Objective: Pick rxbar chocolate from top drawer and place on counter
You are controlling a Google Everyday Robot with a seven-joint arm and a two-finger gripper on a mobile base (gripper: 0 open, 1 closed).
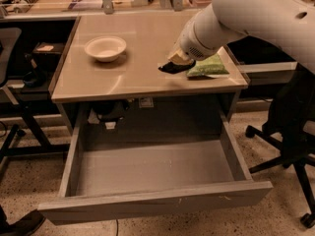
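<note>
So the arm (256, 14) is reaching in from the upper right and the gripper (173, 63) is hanging low over the right half of the tabletop (138, 43), a bit in from the front edge. It's clamping the rxbar chocolate (169, 68); the little flat black wrapper is poking out to the left from under the tan tip. The bar is hovering clear of the surface, not actually touching the tabletop. Most of the gripper is hiding behind the fat white wrist.

Just beside the bar on its right, a green chip bag (209, 67) is lying flat on the tabletop, close to the right edge. Whether the bar and bag are touching, no idea, the gripper is blocking that spot. Over on the left half a white bowl (105, 48) is sitting upright, well apart from the bar.

Below the tabletop, the top drawer (152, 200) is hanging pulled all the way out toward the camera, and its grey floor is showing bare.

A dark office chair (290, 132) is standing on the speckled floor to the right of the drawer.
</note>
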